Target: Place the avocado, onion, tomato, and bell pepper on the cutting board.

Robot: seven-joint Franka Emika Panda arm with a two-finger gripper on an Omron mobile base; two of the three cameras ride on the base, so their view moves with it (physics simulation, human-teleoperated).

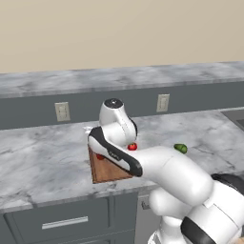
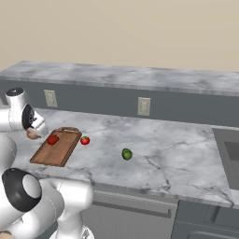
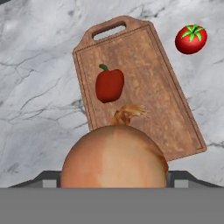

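The claw [image 3: 114,186] is gripping the papery round onion [image 3: 114,157] over the wooden cutting board [image 3: 144,113], the glossy avocado [image 2: 127,154] appearing far off on the marble counter [image 2: 177,154].

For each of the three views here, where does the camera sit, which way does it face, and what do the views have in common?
Left base view: behind the arm's left, facing forward-down at the counter; white arm covers part of the cutting board.
Right base view: behind its right; arm at lower left, onion beside it.
Hand view: on the hand, looking down past the onion in the tool.
Shared: board, bell pepper, tomato; the base views add the avocado.
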